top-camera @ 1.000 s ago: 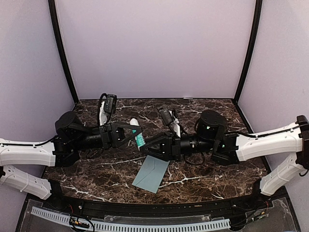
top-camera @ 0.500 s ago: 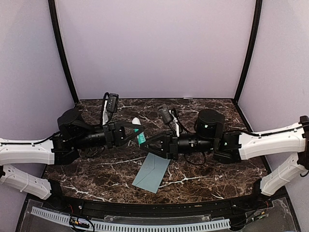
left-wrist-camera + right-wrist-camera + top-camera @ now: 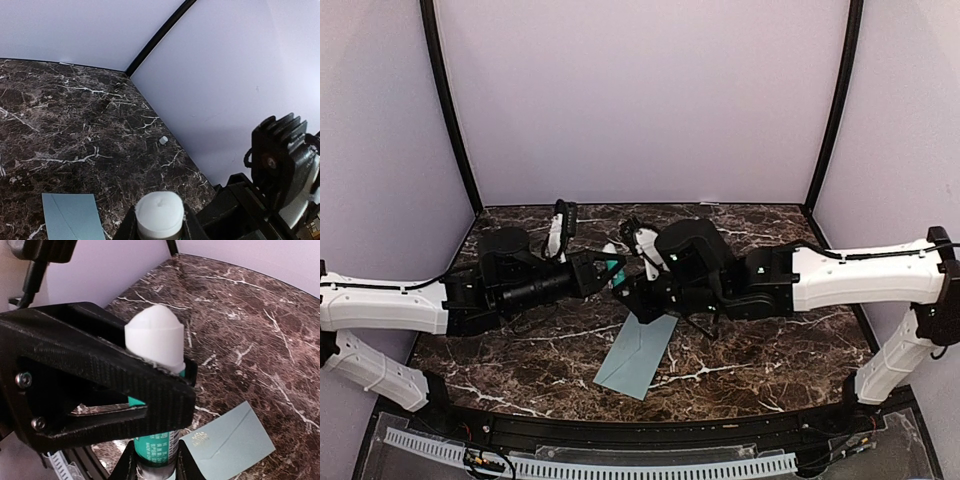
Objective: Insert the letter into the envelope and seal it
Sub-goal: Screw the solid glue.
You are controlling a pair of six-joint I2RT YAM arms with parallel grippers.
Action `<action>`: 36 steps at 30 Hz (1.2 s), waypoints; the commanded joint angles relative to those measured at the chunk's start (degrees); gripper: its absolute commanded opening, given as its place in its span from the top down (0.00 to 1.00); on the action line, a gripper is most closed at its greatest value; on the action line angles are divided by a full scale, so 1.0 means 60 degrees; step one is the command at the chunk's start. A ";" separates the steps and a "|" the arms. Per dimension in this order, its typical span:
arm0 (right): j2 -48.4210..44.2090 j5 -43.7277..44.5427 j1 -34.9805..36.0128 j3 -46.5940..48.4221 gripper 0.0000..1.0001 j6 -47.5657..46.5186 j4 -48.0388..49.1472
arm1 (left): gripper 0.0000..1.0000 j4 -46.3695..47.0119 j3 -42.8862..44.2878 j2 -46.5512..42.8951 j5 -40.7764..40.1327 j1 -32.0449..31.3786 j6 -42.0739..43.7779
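Marble table [image 3: 520,350], one envelope [image 3: 635,358]; left claw [image 3: 160,227] and right claw [image 3: 152,465] clamp one glue stick [image 3: 152,340].

Diffuse overhead light: pale walls [image 3: 640,100] bright behind the dark marble table [image 3: 520,370], faint shadows upon it; wrist views bow lines beyond the table, nearest foreground slightly soft.

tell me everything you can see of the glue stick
The glue stick is a small tube with a teal printed label and a white domed end, plastic by the look. It is held in the air off the marble table, clear of the envelope. The left hand clamps it just below the white end; the right hand grips its other end. Whether the white end is cap or bare glue cannot be told.
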 commanded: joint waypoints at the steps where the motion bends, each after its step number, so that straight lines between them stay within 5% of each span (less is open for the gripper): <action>1: 0.0884 0.2600 0.0327 0.1308 0.89 -0.0004 -0.0700 | 1.00 -0.0143 0.0304 0.0579 -0.0195 -0.0466 -0.0596; 10: 0.1378 0.3271 0.0631 0.1605 0.88 0.0270 -0.0635 | 1.00 0.0617 -0.0101 0.0678 -0.0132 -0.0470 -0.1227; 16: -0.0057 0.2212 0.0589 0.0157 0.61 0.0022 0.0865 | 1.00 0.0655 -0.0195 0.0334 0.0030 -0.0450 -0.1063; 23: -0.1961 0.0405 0.0209 -0.2023 0.27 -0.0421 0.2916 | 1.00 0.0444 -0.0260 -0.0448 0.0511 -0.0066 -0.0817; 28: -0.2870 -0.1625 -0.0623 -0.3315 0.20 0.0017 0.4181 | 1.00 0.0629 -0.0494 -0.1059 0.1017 0.0188 -0.0243; 36: -0.2910 -0.6032 -0.1178 -0.4020 0.17 0.0665 0.6872 | 1.00 0.2474 -0.0826 -0.1589 0.3676 0.0306 0.0372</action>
